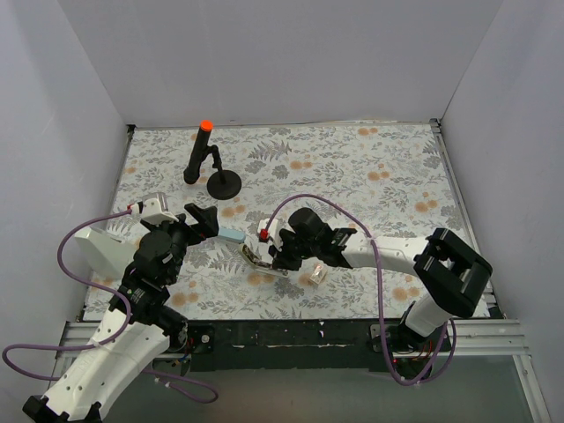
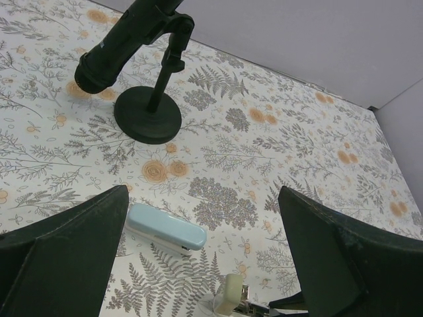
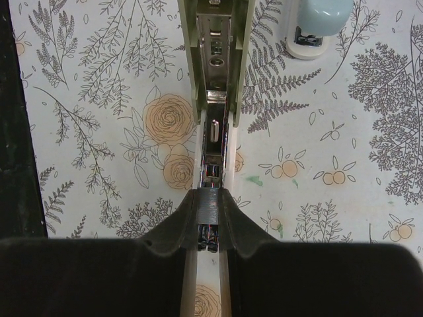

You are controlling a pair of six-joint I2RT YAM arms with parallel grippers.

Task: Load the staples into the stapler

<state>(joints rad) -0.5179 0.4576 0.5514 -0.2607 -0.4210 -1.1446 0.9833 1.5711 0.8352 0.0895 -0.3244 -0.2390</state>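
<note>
My right hand (image 3: 209, 224) is clenched on a strip of staples at the rail of the stapler (image 3: 213, 79), which lies open at centre frame; my left hand (image 2: 201, 195) hangs released. The stapler looks light, stiff and slippery, so I'd grip the rail's sides.

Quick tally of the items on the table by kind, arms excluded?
staplers: 2, the green stapler and the blue stapler
staple box: 1
black stand: 1
white box: 1
total: 5

No legible text or labels anywhere.
</note>
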